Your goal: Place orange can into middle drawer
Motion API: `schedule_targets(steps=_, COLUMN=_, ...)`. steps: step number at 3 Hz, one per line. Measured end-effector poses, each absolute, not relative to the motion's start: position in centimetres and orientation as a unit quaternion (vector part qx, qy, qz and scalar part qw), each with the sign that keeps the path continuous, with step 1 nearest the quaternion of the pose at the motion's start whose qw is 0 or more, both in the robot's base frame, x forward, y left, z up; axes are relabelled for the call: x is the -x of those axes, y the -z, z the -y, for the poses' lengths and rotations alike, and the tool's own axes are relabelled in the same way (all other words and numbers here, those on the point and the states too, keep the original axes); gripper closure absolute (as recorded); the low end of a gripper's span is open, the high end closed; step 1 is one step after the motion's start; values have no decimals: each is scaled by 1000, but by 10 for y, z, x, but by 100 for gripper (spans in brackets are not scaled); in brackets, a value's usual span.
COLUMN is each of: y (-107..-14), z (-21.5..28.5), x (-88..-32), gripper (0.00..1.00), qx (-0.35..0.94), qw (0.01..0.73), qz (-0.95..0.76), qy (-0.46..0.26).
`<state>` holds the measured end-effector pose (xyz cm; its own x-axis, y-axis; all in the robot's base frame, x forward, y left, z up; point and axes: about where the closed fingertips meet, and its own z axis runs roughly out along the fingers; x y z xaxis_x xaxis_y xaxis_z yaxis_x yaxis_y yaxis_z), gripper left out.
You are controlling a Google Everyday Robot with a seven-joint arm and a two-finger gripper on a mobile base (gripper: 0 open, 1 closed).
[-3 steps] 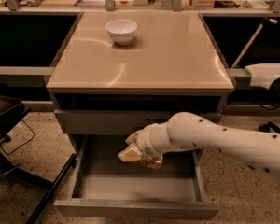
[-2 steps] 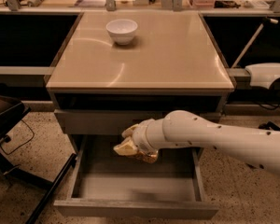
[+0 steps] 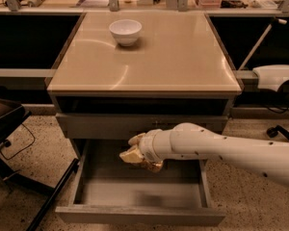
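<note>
So the small golden-orange metal drink can is seen clamped in the cream-coloured two-finger gripper. Only a shiny bit of it shows under the gripper's end. Can and gripper are held over the back half of the wide grey metal drawer, which is pulled well out. From this angle it can't be told whether the can is touching the drawer floor or hanging just above it.

The thick white arm is brought in from the right, across the drawer's right wall. Just above the gripper, another grey drawer front is shut flat under the tan tabletop. A small round white bowl is parked near the tabletop's far edge, well apart from the can.
</note>
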<state>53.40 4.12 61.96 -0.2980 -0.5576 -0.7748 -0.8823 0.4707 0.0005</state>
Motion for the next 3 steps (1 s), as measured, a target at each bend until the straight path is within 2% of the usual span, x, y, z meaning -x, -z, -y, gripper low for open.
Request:
schedule_targets(steps=2, y=-501, z=-48, x=-548, gripper=100, qx=421, qw=360, qz=-801, qy=-228)
schedule_targets(steps=3, y=-485, z=-48, x=-553, gripper=100, qx=432, qw=361, qz=-798, qy=-217)
